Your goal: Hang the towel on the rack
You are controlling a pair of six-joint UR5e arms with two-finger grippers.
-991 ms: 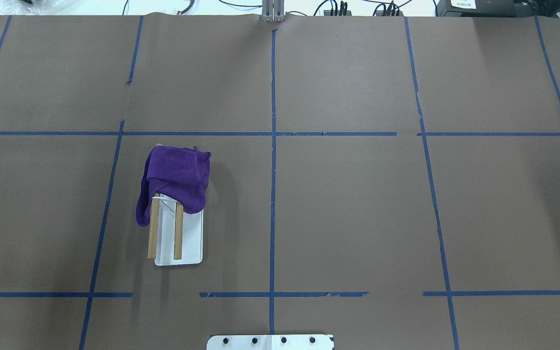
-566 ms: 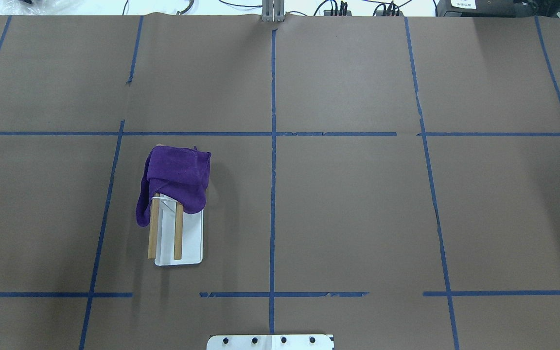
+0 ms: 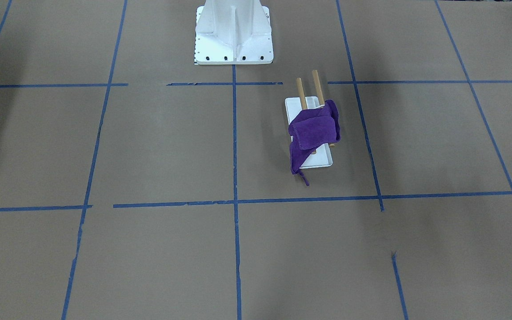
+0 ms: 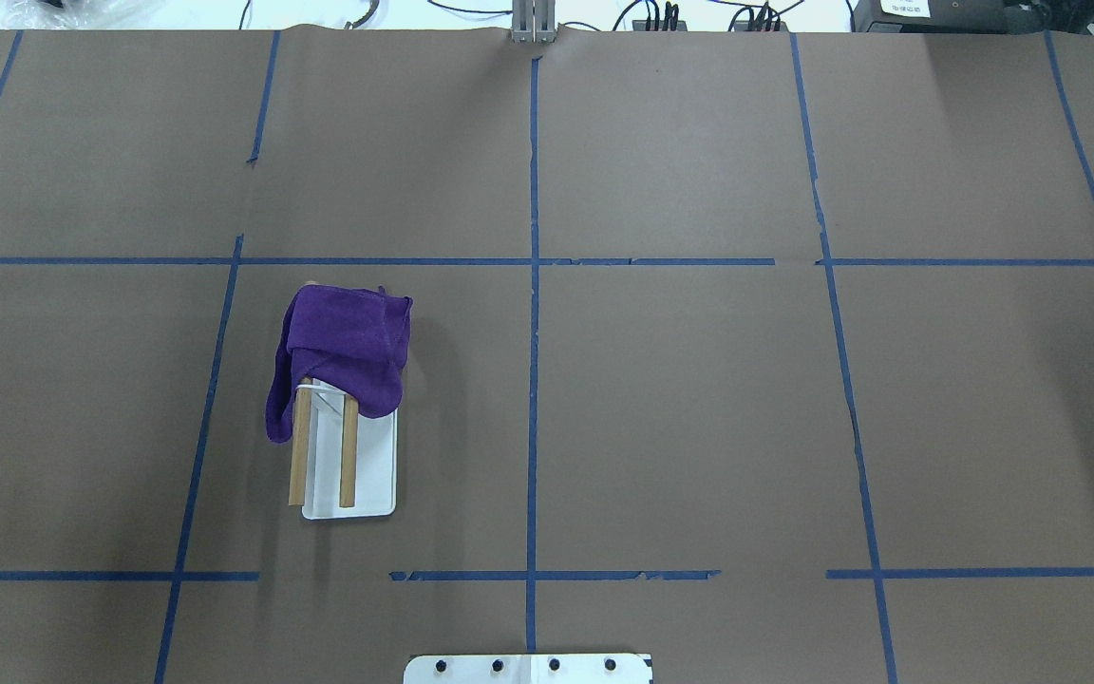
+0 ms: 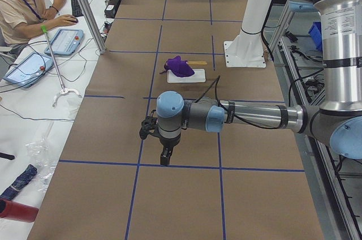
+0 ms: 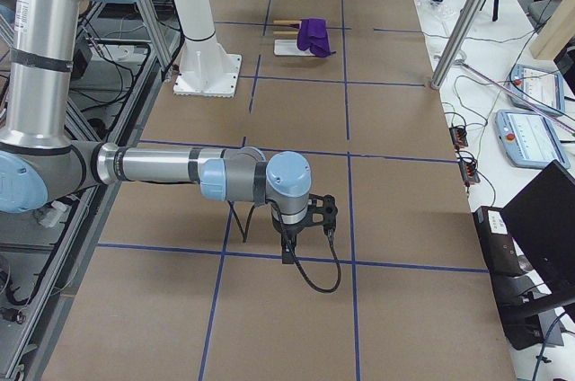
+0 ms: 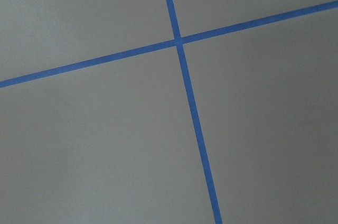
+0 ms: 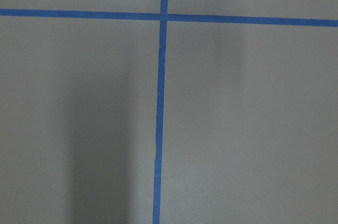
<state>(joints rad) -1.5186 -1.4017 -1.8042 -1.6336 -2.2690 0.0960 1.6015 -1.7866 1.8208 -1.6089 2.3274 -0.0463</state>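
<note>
The purple towel is draped over the far ends of the rack's two wooden dowels, with one corner hanging down the left side. The rack's white tray stands left of the table's centre. Towel and tray also show in the front view. Neither arm appears in the overhead or front views. My left gripper shows only in the left side view, hanging over bare table far from the rack. My right gripper shows only in the right side view, likewise. I cannot tell whether either is open or shut.
The white metal pedestal stands at the robot's edge of the table. Blue tape lines cross the brown table cover. Both wrist views show only table and tape. An operator sits beside the table's far side.
</note>
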